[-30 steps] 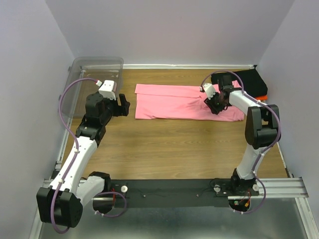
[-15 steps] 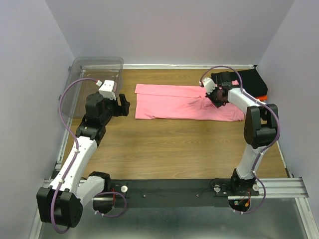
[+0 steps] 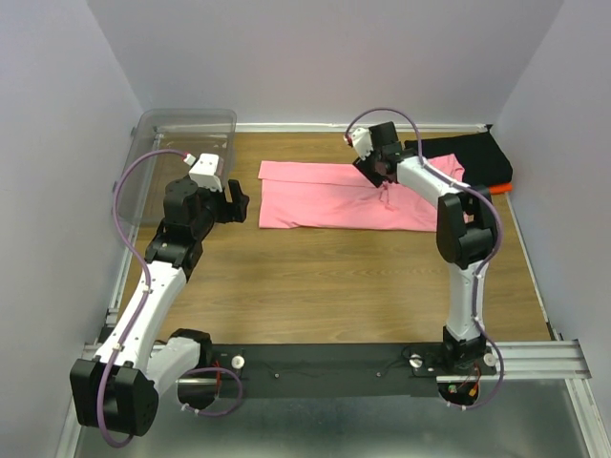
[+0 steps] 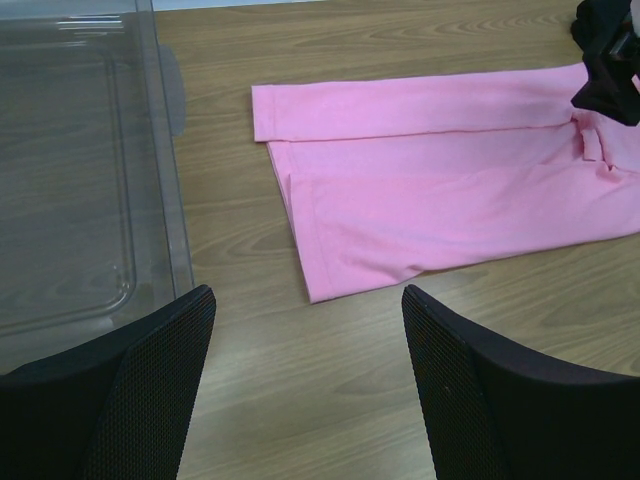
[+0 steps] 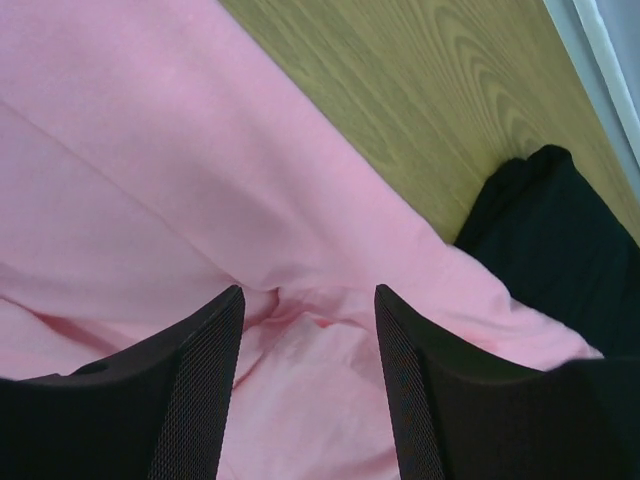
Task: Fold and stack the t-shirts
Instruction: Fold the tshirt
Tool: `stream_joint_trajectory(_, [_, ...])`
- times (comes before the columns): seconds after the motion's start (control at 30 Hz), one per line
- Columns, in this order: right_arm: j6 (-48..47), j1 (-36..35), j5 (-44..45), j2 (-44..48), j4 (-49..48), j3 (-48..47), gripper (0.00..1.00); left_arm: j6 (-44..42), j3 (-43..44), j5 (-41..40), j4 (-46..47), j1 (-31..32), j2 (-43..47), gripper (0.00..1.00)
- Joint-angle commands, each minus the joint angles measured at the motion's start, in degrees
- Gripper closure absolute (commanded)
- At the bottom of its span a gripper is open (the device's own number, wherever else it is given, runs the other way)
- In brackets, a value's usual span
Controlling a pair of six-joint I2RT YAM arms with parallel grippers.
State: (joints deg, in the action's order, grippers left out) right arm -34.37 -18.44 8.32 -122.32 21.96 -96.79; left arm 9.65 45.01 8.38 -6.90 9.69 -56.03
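A pink t-shirt [image 3: 329, 196] lies folded into a long band across the far half of the table. My right gripper [image 3: 372, 172] hovers over its far edge, right of middle. In the right wrist view the gripper [image 5: 310, 300] is open, with a small pucker of pink cloth [image 5: 300, 320] lying below the gap and not pinched. A folded black t-shirt [image 3: 477, 157] sits on an orange one [image 3: 502, 187] at the far right. My left gripper [image 3: 239, 202] stands open left of the pink shirt's end [image 4: 330, 260], apart from it, nothing between its fingers [image 4: 170, 340].
A clear plastic bin [image 3: 181, 134] stands at the far left corner, its wall [image 4: 165, 170] close beside my left gripper. Walls enclose the table on three sides. The black shirt [image 5: 560, 230] lies just beyond the pink one's far right corner.
My right gripper has swung left and toward the far edge of the pink shirt, and its jaws have parted. The left arm has stayed still.
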Motion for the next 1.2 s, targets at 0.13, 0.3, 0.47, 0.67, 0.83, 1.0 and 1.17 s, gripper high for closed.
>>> stream_joint_trajectory(0.13, [11.6, 6.65, -6.8, 12.62, -6.05, 9.33, 0.52, 0.02, -0.1, 2.43, 1.62, -0.55, 0.22, 0.17])
stream_joint_trajectory(0.3, [17.04, 16.39, -24.2, 26.39, -4.91, 21.36, 0.54, 5.89, -1.86, 7.33, 2.51, -0.55, -3.37, 0.12])
stream_joint_trajectory(0.47, [21.54, 27.21, -34.64, 35.48, -3.85, 34.45, 0.4, 17.05, -6.68, 14.9, 2.41, 0.23, -7.69, 0.25])
stream_joint_trajectory(0.67, [4.18, 29.61, -58.03, 38.12, 7.72, 39.31, 0.35, 27.96, -14.95, 7.97, 9.27, 4.46, -2.87, 0.25])
stream_joint_trajectory(0.83, [-9.76, -1.03, -44.65, 39.53, 6.56, 41.33, 0.21, 24.72, -12.42, -0.54, 4.46, 4.46, 8.02, 0.26])
stream_joint_trajectory(1.0, [-7.64, -23.62, -17.49, 27.08, -10.07, 34.85, 0.18, 18.48, -7.23, -13.63, -1.79, 4.28, 24.37, 0.2])
stream_joint_trajectory(1.17, [-5.36, -31.74, -0.53, 8.97, -13.95, 17.56, 0.19, 17.51, -5.82, -15.06, -6.71, 4.19, 34.47, 0.2])
